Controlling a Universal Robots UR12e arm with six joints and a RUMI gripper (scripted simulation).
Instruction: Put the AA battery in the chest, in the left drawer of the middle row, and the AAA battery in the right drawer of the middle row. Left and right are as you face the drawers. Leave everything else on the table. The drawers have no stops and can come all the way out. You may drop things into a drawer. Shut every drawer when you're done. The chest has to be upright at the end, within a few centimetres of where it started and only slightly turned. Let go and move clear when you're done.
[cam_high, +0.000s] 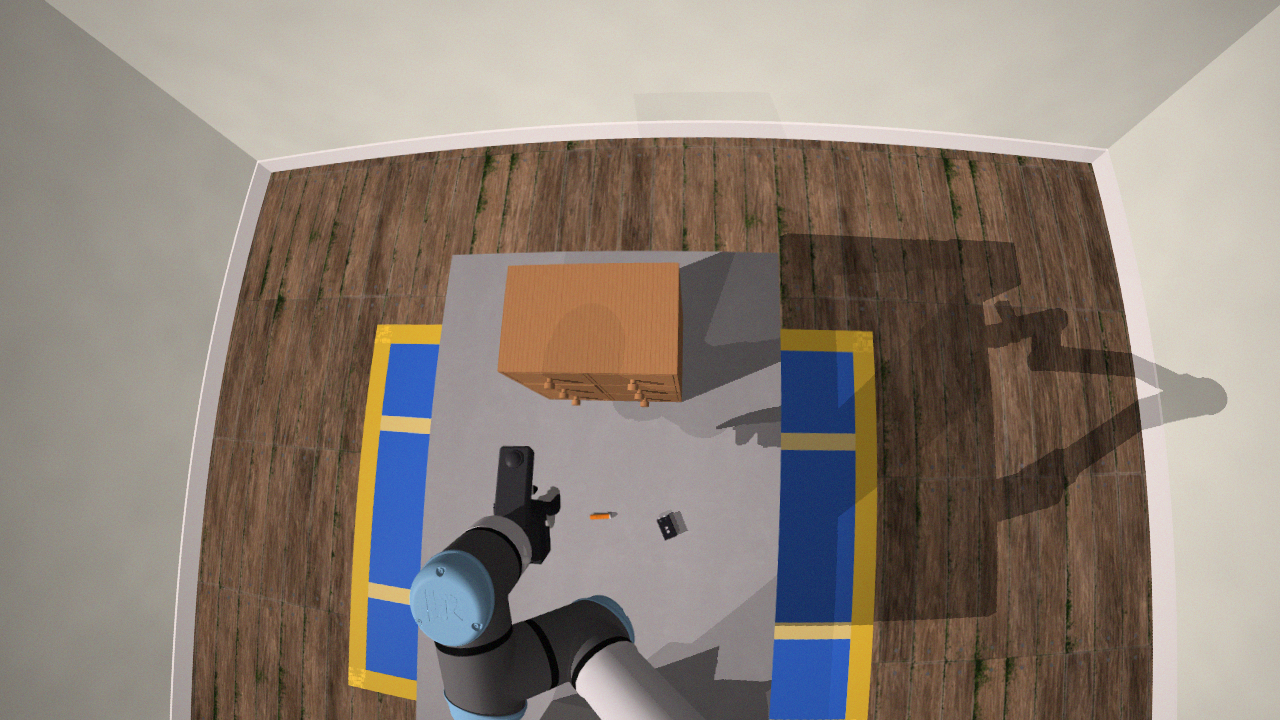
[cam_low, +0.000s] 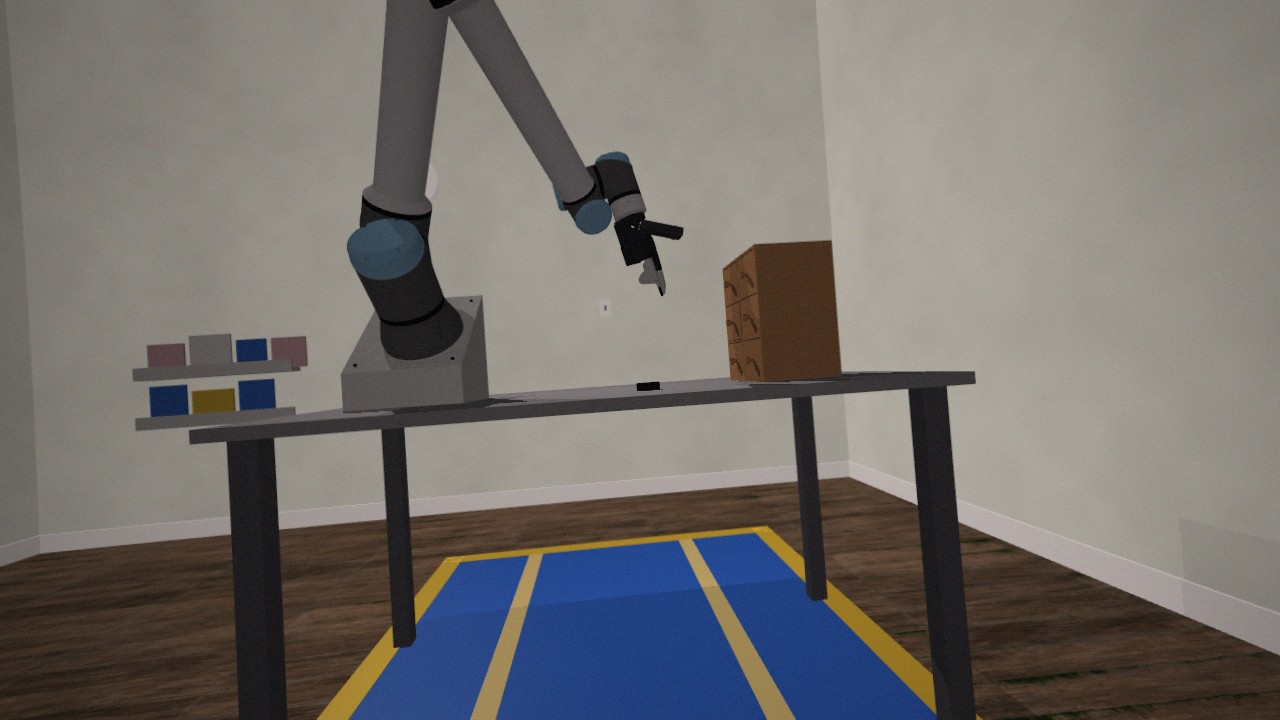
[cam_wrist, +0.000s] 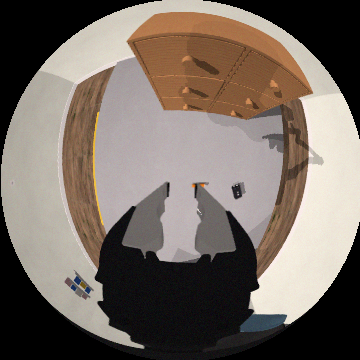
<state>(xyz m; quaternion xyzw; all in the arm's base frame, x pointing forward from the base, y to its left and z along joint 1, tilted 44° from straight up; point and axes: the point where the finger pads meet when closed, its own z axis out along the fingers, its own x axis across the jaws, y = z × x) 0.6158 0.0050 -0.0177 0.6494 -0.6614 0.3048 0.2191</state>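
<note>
The wooden chest (cam_high: 590, 313) (cam_low: 796, 308) (cam_wrist: 225, 32) stands upright at the table's far end. Its drawers look shut, including the middle row's left drawer (cam_wrist: 170, 86) and right drawer (cam_wrist: 236, 96). A small orange cylinder with a grey end (cam_high: 600, 515) (cam_wrist: 202, 185) lies on the table, partly behind my right fingertip in the wrist view. It looks like a battery; I cannot tell if it is AA or AAA. No second such battery is visible. My gripper (cam_high: 545, 494) (cam_low: 660, 288) (cam_wrist: 182, 183) is open with a modest gap, empty, high above the table, left of the orange cylinder.
A small black block (cam_high: 667, 525) (cam_low: 648, 385) (cam_wrist: 237, 190) with light spots on it lies on the table, right of the orange cylinder. Shelves with coloured boxes (cam_low: 213, 401) stand beyond the robot's base end. The table's left edge is near the arm.
</note>
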